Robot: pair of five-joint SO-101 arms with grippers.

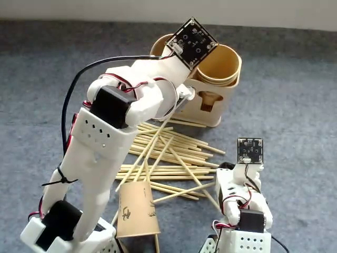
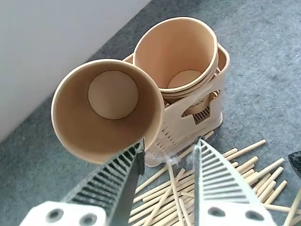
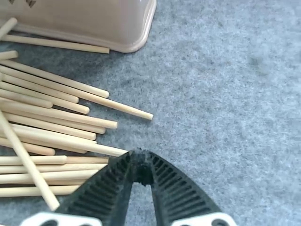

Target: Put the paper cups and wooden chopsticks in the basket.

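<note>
Nested cups (image 2: 183, 52) sit in the basket (image 1: 226, 103) at 12 o'clock. A tilted cup (image 2: 106, 110) is beside them, its rim at one tip of the part-open left jaws. Chopsticks (image 1: 168, 158) litter the counter (image 1: 295, 105) at centre. Another cup (image 1: 137, 211) lies at 6 o'clock. The right jaws, at 5 o'clock, are closed on nothing.

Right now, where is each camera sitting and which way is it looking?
High view: sits above, off the arms, looking down over the table; shows the left arm, right arm, basket, chopsticks and a lying cup.
Left wrist view: rides the left wrist, looking past the open left gripper at paper cups in the basket.
Right wrist view: rides the right wrist, looking down past the shut right gripper at chopsticks and the grey table cover.
Shared: all three see the basket and chopsticks.
</note>
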